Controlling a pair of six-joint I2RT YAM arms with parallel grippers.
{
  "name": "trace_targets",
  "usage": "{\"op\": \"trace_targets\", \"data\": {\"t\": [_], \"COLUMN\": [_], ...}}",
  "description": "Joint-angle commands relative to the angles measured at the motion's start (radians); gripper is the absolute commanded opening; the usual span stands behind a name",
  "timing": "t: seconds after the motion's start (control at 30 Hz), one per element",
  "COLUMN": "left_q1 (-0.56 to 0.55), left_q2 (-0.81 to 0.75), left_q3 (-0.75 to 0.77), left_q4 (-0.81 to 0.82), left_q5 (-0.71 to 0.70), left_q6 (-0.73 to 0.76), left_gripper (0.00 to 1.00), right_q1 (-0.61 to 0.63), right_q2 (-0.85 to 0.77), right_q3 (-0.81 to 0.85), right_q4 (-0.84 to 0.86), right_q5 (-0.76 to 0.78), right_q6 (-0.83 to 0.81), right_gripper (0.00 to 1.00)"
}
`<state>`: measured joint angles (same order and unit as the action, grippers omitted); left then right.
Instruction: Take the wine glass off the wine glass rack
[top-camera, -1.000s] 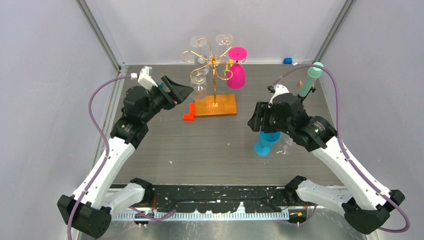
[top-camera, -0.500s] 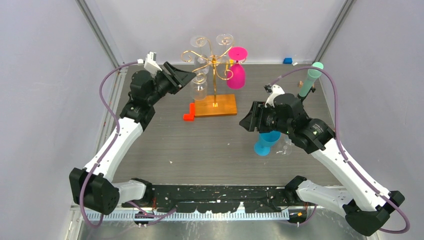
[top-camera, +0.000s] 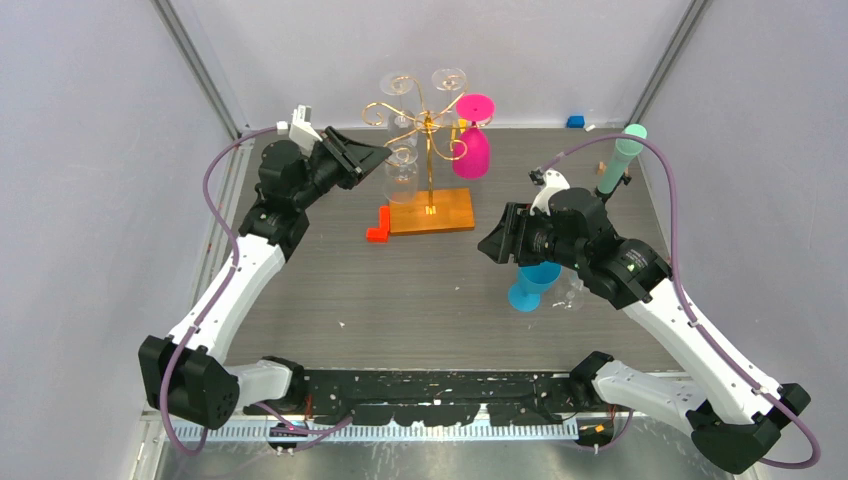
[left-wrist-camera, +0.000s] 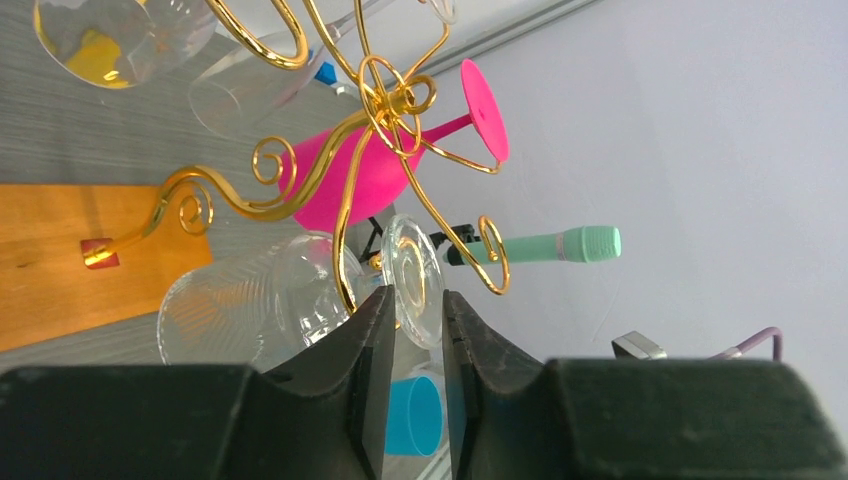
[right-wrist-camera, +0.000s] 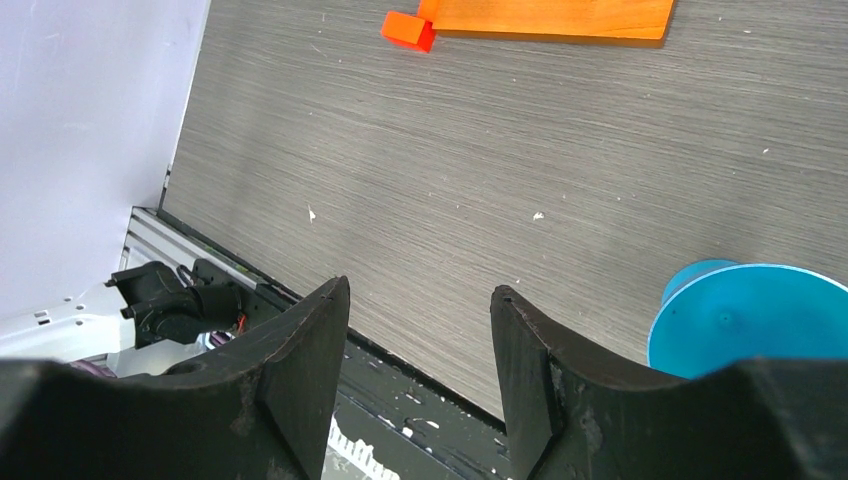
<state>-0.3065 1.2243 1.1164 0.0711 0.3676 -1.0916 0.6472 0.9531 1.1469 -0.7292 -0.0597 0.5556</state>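
The wine glass rack (top-camera: 430, 160) is gold wire on an orange wooden base (top-camera: 440, 212), at the table's back centre. A clear wine glass (top-camera: 400, 176) hangs upside down from its near left arm. In the left wrist view the glass's round foot (left-wrist-camera: 418, 262) sits between the fingertips of my left gripper (left-wrist-camera: 416, 300), whose jaws are narrowed onto it. The ribbed bowl (left-wrist-camera: 240, 310) hangs to the left. A pink glass (top-camera: 472, 150) and other clear glasses hang on the rack. My right gripper (right-wrist-camera: 420, 295) stands open over bare table, holding nothing.
A blue cup (top-camera: 530, 285) stands upright under my right arm, with a clear glass (top-camera: 572, 295) beside it. A red block (top-camera: 378, 228) touches the rack base's left corner. A teal-tipped cylinder (top-camera: 620, 160) stands at the back right, near a small blue cube (top-camera: 575, 121).
My left arm has swung up and in toward the rack, and its jaws have narrowed around the clear glass's foot. The right arm has shifted slightly left, gripper unchanged.
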Motion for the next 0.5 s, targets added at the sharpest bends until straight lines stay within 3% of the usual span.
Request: {"op": "trace_targets", "data": {"t": [0.0, 0.23, 0.47], "left_q1": [-0.004, -0.003, -0.003], "left_q2": [0.007, 0.049, 0.076], "left_q3": [0.049, 0.069, 0.045], "left_q4": [0.061, 0.043, 0.123], "left_q5": [0.058, 0.098, 0.096], "left_q6": [-0.057, -0.114, -0.202], "left_gripper": [0.24, 0.29, 0.35], "right_q1": [0.005, 0.005, 0.005], "right_q2": [-0.022, -0.024, -0.027], "right_q3": [-0.003, -0.009, -0.014], "right_q4": [0.041, 0.045, 0.046], "right_q5": [0.007, 0.010, 0.010], "right_q6": [0.001, 0.006, 0.009], "right_gripper": [0.60, 0.59, 0.60]}}
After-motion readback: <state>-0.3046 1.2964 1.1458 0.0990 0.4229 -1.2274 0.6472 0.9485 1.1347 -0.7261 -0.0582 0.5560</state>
